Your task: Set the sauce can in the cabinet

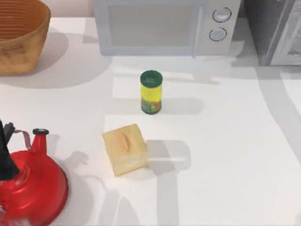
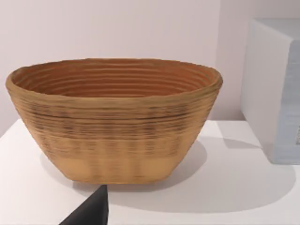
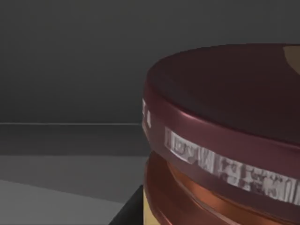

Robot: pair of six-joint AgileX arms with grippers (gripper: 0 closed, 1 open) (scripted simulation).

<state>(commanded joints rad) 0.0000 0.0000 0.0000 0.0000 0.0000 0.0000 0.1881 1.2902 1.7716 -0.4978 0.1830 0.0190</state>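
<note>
Close before right wrist camera, squat sauce can with dark maroon lid [image 3: 225,140] sits amid dark grey walls, seemingly inside cabinet [image 1: 275,28]. Placement looks nearly done; letting go and backing out remain. Cannot tell state of my right fingers. Left arm parked near woven basket [image 2: 115,117].

Open white table [image 1: 235,155] across right half of frame, green-topped can [image 1: 151,92] and tan box [image 1: 125,149] blocking centre, red kettle [image 1: 30,186] lower left, basket [image 1: 19,35] upper left, microwave [image 1: 164,26] along top edge.

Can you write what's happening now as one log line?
sauce can: close to right wrist camera, dark grey surfaces around | cabinet: table's far right | green-topped can: upright, mid-table
</note>
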